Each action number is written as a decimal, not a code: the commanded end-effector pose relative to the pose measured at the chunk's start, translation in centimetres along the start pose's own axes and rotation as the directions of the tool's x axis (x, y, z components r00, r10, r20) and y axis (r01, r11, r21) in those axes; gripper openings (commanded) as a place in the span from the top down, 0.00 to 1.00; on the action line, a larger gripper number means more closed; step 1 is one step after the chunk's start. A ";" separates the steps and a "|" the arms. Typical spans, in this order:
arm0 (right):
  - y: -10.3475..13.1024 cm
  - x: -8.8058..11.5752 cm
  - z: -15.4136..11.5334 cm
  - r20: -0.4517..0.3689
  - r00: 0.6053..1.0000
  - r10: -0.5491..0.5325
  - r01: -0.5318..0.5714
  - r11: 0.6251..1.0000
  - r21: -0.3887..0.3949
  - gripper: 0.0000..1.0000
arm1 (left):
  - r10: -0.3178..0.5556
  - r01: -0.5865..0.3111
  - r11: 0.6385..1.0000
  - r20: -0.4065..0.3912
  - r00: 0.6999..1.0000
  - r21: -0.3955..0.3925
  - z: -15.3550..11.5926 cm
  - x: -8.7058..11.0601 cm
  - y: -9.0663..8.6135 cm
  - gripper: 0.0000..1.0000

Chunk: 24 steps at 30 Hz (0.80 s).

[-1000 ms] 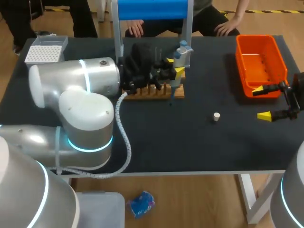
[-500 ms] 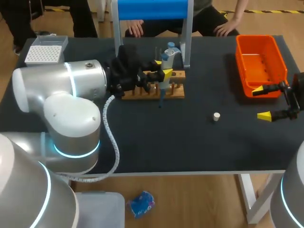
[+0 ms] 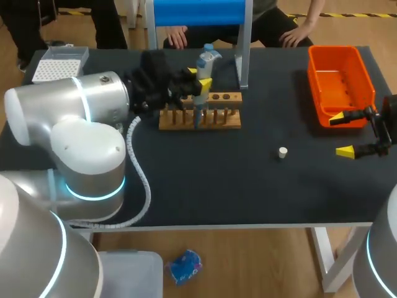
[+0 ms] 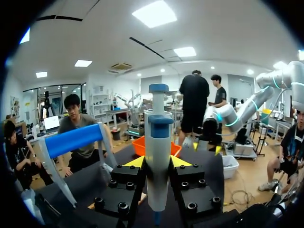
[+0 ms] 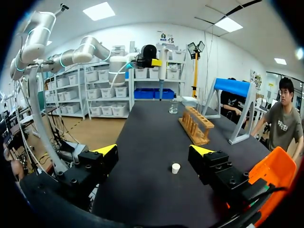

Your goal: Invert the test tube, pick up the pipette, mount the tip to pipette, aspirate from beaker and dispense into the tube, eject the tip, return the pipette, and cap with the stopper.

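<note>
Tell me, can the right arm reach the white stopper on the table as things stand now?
Probably yes. The right gripper is open and empty, the stopper lies just ahead of its fingers, and nothing stands between them.

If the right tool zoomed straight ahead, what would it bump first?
Probably nothing near; the small white stopper is lying on the table ahead of the open right tool. The tool is well above the table, so it would pass over it.
</note>
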State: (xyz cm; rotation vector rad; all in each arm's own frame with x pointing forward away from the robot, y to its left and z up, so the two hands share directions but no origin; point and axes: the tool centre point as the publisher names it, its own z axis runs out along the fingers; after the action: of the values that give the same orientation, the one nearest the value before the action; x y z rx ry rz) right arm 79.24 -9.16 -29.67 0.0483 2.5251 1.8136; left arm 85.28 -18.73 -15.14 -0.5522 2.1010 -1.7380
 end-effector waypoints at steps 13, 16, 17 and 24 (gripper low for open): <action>0.1 0.1 0.0 0.002 1.000 -0.001 0.001 1.000 0.002 0.00 | -0.008 0.007 0.999 -0.017 1.000 -0.050 -4.2 -10.7 -1.4 1.00; 0.1 0.1 0.0 0.002 1.000 -0.001 0.001 1.000 0.002 0.00 | -0.018 0.017 0.999 -0.024 1.000 -0.049 -4.0 -12.4 -1.4 1.00; 0.1 0.1 0.0 0.002 1.000 -0.001 0.001 1.000 0.002 0.00 | -0.017 0.016 0.998 -0.027 0.999 -0.057 -4.0 -12.8 -1.3 1.00; 0.1 0.1 0.0 0.002 1.000 -0.001 0.001 1.000 0.002 0.00 | -0.033 0.030 0.997 -0.028 0.999 -0.076 -3.5 -16.5 -0.8 1.00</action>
State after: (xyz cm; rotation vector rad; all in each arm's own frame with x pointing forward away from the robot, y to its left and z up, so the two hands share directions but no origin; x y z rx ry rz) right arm 79.24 -9.17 -29.67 0.0486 2.5250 1.8134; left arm 96.05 -7.61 -13.32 -0.6454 2.1151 -1.6592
